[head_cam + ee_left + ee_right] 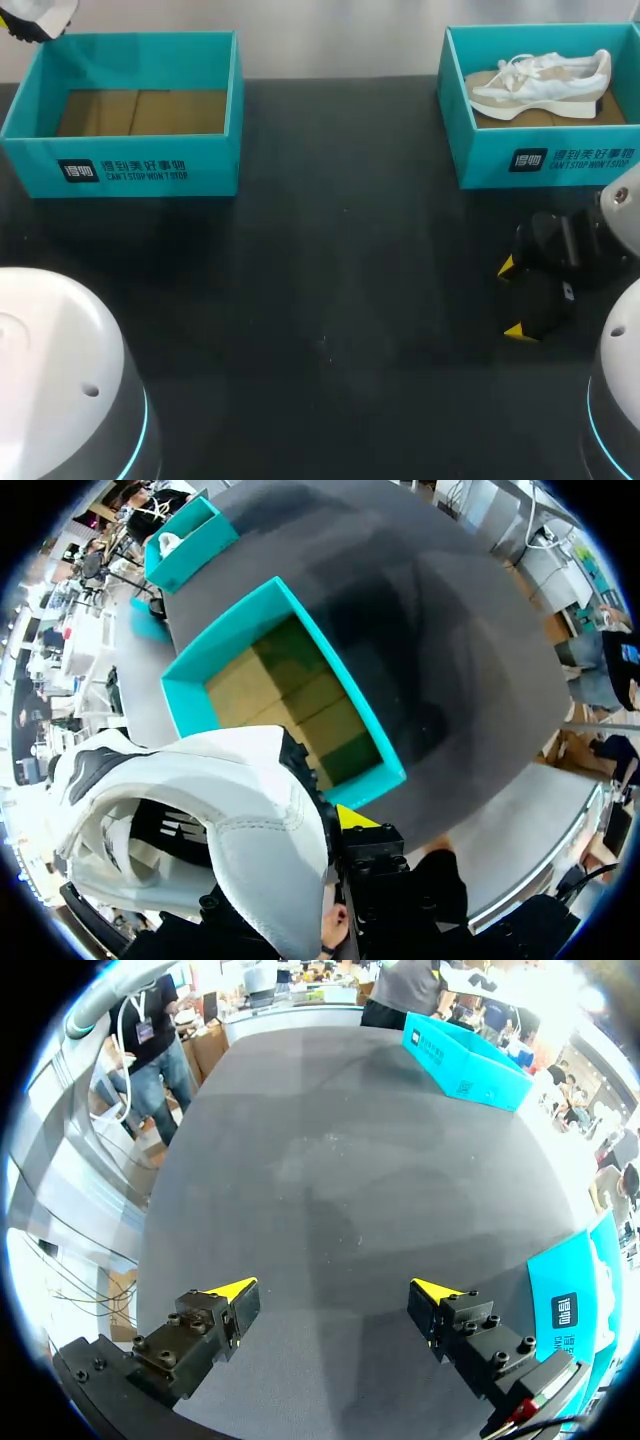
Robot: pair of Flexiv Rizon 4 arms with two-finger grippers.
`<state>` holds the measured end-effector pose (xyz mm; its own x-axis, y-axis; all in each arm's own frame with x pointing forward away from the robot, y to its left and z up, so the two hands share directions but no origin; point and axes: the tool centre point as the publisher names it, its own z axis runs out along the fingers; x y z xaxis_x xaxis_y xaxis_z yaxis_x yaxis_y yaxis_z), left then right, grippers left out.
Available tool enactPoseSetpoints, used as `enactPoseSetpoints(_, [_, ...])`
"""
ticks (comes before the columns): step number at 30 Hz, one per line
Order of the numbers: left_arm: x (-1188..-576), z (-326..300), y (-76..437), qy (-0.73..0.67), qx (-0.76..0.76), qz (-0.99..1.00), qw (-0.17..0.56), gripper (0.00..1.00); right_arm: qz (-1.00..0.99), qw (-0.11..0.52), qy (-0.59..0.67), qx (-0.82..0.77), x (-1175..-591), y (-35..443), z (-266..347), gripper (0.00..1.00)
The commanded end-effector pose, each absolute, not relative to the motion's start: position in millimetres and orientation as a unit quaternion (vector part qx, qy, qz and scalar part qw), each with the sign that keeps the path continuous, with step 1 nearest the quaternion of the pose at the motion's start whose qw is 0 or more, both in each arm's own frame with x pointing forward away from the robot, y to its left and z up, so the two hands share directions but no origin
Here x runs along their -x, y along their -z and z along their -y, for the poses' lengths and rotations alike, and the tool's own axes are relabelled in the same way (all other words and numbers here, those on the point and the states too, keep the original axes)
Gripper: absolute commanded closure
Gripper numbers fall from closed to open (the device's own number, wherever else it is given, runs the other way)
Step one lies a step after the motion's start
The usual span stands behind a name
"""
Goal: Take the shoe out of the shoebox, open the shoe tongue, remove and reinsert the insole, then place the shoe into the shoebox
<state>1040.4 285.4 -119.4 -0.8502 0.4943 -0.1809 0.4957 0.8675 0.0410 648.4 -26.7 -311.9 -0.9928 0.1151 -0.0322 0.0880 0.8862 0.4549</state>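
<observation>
A black table (330, 300) seen from above, with a teal shoebox (215, 165) at the far left and a second teal box (480, 160) at the far right; the left shoebox is empty, only its brown cardboard floor showing, so the first step, taking the shoe out, looks done; the white shoe (240, 800) is in the air, held by the left gripper (335, 830) just outside the empty shoebox's far left corner; in the left wrist view the shoe fills the space right in front of that gripper, its dark opening turned toward the camera, with the empty shoebox below and ahead of it; one yellow tip presses against the shoe's edge and the other is hidden behind it, so the claw appears to be clamped on the shoe; whether the tongue has been opened or the insole handled cannot be told, so the shoe may be freshly lifted or ready to go back in; the second box holds another white shoe (540, 85) lying on its side; the right gripper (335, 1295) hangs low over bare table in front of that second box, its fingers wide apart with nothing between them, well apart from the held shoe.
</observation>
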Motion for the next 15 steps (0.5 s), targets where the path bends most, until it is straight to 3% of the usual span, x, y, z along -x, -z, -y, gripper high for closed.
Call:
enactPoseSetpoints(1, [-1042.8, -289.1, 116.6, 0.009, -0.284, -0.953, 0.102, 1.0, -0.971, 0.03, -0.232, -0.052, -646.8, 311.7, 26.7, 0.0])
enactPoseSetpoints(15, [-1064.0, -331.2, 116.2, -0.027, -0.538, -0.835, 0.114, 1.0, -0.971, 0.03, -0.232, -0.052, -646.8, 311.7, 26.7, 0.0])
